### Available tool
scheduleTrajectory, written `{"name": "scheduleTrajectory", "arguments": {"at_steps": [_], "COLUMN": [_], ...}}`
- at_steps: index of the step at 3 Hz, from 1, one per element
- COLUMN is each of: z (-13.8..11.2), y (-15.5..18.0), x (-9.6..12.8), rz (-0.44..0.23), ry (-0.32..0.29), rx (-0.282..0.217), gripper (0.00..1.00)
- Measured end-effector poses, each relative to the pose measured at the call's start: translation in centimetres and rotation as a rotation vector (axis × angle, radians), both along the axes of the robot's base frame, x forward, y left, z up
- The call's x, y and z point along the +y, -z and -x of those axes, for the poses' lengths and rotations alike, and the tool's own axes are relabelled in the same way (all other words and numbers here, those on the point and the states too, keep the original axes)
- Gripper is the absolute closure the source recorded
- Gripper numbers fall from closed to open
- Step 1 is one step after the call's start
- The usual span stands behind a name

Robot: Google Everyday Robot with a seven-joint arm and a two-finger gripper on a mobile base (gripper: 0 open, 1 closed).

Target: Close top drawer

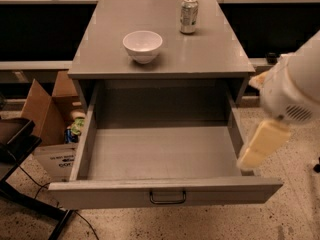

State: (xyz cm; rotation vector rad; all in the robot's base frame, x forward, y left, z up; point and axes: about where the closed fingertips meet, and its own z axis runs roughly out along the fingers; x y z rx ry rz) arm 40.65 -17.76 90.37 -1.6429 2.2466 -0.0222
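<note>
The top drawer [160,156] is a wide grey drawer pulled fully out of the grey cabinet [160,59], and its deep box is empty. Its front panel [100,194] faces me with a small dark wire handle [168,198] at the middle. My gripper [256,146] is a cream-coloured piece under the white arm [295,91] at the right. It hangs just over the drawer's right side wall [235,129], near the front right corner. No lower drawers are in view.
A white bowl [142,46] and a silver can [189,15] stand on the cabinet top. An open cardboard box [50,119] with bottles sits on the floor at the left, beside a black stand [20,149] with a cable. The floor is speckled.
</note>
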Motion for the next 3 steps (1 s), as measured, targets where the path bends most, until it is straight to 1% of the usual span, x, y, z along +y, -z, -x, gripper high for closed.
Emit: {"name": "scheduleTrajectory", "arguments": {"at_steps": [1, 2, 3], "z": [2.2, 6.1, 10.9], "y": [6.2, 16.3, 23.6], "x": [1.8, 3.7, 2.3], "rz": [-0.030, 0.038, 0.092], "ry": [0.037, 0.067, 0.116], "rx": [0.045, 0.176, 0.297], "gripper": [0.00, 0.27, 0.50]}}
